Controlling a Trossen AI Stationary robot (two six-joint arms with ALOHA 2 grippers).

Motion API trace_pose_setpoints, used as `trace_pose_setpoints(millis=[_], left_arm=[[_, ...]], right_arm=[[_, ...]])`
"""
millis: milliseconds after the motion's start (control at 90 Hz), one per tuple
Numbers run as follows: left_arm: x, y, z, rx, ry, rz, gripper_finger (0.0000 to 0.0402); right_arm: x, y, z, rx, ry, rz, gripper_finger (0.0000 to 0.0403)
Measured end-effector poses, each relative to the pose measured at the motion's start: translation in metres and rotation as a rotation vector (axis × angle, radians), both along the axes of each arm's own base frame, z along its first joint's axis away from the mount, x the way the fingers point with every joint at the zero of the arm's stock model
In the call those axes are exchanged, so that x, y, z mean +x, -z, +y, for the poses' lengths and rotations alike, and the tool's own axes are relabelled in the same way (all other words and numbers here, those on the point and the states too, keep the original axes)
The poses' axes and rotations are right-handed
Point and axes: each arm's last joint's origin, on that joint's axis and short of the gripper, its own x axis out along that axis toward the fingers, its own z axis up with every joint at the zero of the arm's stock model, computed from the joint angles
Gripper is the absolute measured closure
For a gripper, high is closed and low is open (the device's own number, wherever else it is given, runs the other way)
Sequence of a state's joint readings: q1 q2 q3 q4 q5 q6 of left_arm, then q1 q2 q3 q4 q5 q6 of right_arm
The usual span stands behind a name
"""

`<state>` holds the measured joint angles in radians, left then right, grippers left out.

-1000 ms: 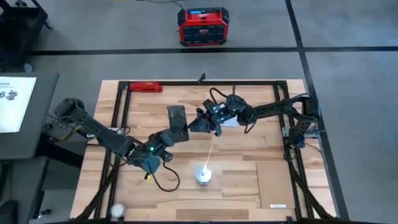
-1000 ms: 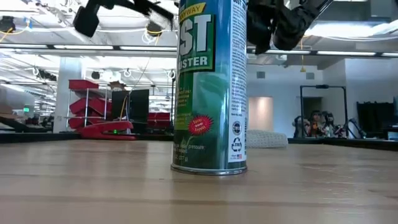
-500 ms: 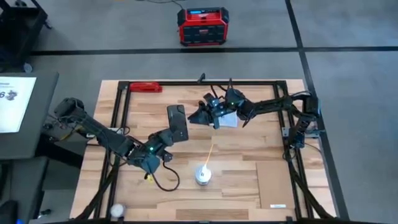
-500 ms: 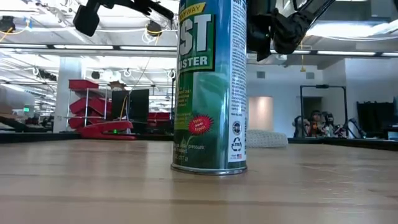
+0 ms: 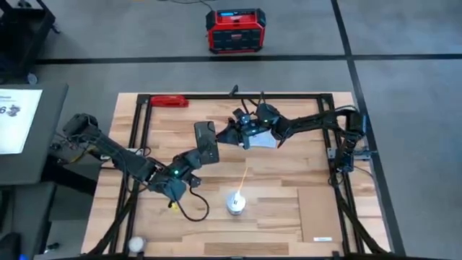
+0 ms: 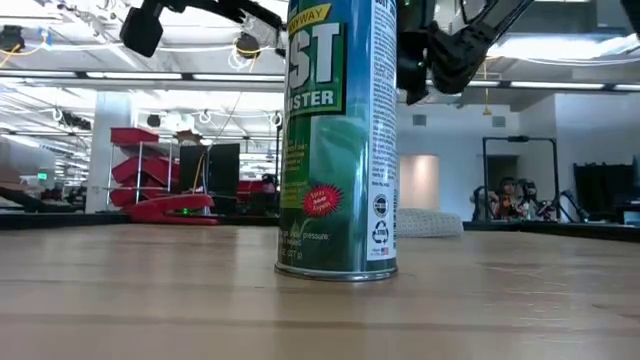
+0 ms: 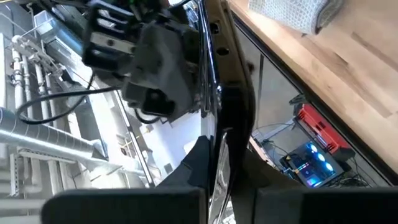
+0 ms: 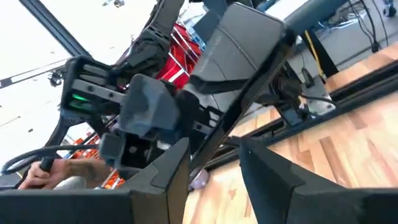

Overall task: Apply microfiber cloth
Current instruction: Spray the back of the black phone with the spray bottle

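The microfiber cloth (image 5: 266,137) is being left lying flat on the table (image 5: 289,217) directly under the right hand (image 5: 232,134), open and holding nothing, while the black phone (image 5: 206,141) is being gripped upright by the left hand (image 5: 207,153) just beside.

One phone (image 5: 206,141), one cloth (image 5: 264,138), one spray can (image 6: 340,140), two arms

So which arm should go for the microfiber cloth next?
Left, most likely, once the right gripper has taken the phone it is reaching for. The right gripper hangs open just beside the microfiber cloth, which lies on the table. The left gripper is shut on the black phone, so it has no free fingers yet.
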<state>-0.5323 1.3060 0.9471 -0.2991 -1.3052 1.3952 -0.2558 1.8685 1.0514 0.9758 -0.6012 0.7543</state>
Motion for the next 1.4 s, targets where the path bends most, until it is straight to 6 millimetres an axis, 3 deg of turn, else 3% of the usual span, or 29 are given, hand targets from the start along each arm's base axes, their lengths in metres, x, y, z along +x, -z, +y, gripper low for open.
trace_pose_setpoints(millis=[333, 422, 567, 689, 889, 1167, 1400], left_arm=[[0.000, -0.001, 0.000, -0.002, -0.006, -0.009, 0.0396], [0.000, -0.001, 0.000, -0.002, -0.005, -0.009, 0.0396], [0.000, -0.001, 0.000, 0.000, -0.010, -0.012, 0.0396], [0.001, -0.002, 0.002, -0.018, -0.023, -0.041, 0.0396], [0.004, -0.005, 0.004, -0.048, -0.031, -0.079, 0.0396], [0.006, -0.003, 0.005, -0.051, -0.017, -0.058, 0.0396], [0.004, -0.002, 0.003, -0.036, -0.019, -0.050, 0.0396]], right_arm=[[0.008, -0.006, -0.001, -0.018, -0.025, -0.077, 0.0282], [0.009, -0.006, 0.000, -0.026, -0.009, -0.080, 0.0309], [0.009, -0.009, 0.000, -0.082, 0.005, -0.121, 0.0386], [0.010, -0.012, 0.005, -0.123, 0.004, -0.159, 0.0401], [0.014, -0.021, 0.011, -0.165, -0.011, -0.205, 0.0402], [0.018, -0.032, 0.027, -0.139, -0.209, -0.202, 0.0400], [0.014, -0.028, 0.016, -0.094, -0.318, -0.116, 0.0337]])
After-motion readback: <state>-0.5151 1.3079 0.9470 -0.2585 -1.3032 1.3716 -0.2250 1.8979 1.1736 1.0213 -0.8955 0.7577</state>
